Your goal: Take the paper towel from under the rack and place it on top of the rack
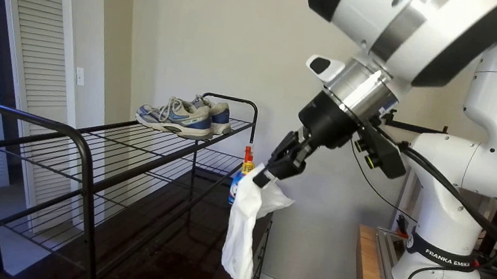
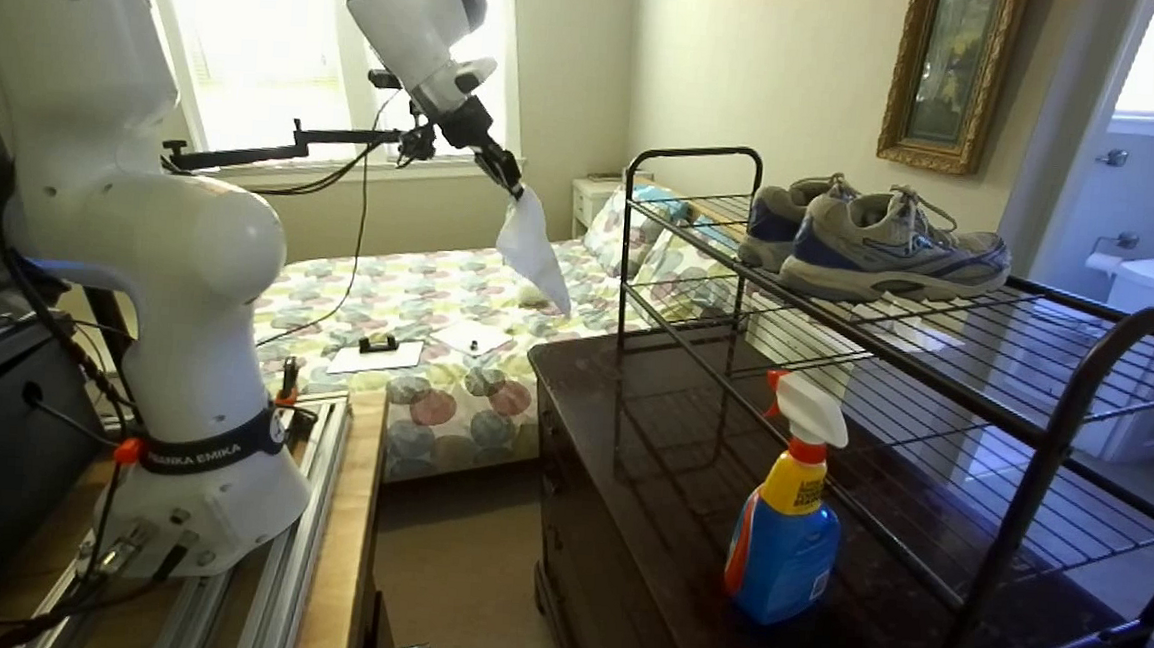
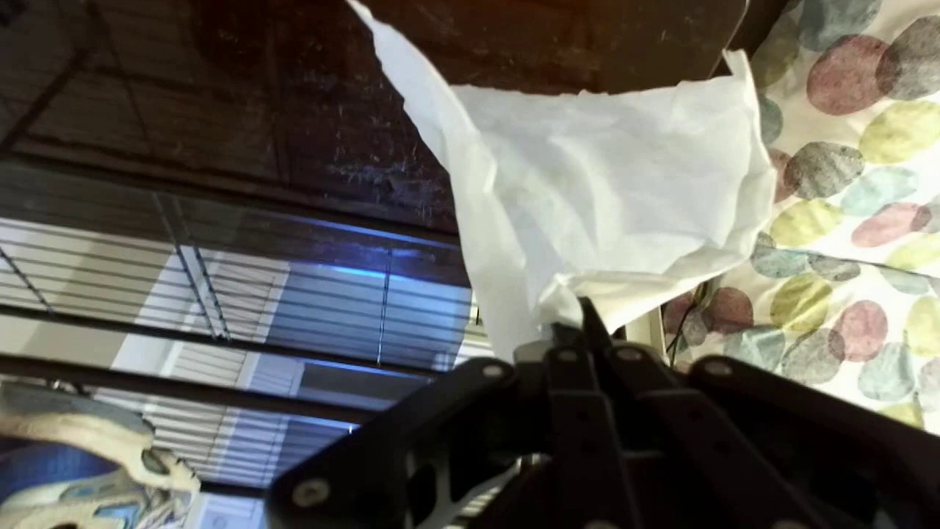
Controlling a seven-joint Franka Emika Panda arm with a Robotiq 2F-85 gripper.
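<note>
Gripper (image 1: 264,177) has the paper towel (image 1: 241,232) pinched at its upper end, hanging apart from the rack (image 1: 152,164), and the loose tail (droops well below the grip) could snag the rack or shoes (image 1: 176,119) if the crossing runs too low.

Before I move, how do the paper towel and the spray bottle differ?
The paper towel is plain white; the spray bottle has a blue body with yellow and red above. The paper towel hangs limp from the shut hand; the spray bottle stands upright on the dark wooden dresser. Neither is on top of the rack.
</note>
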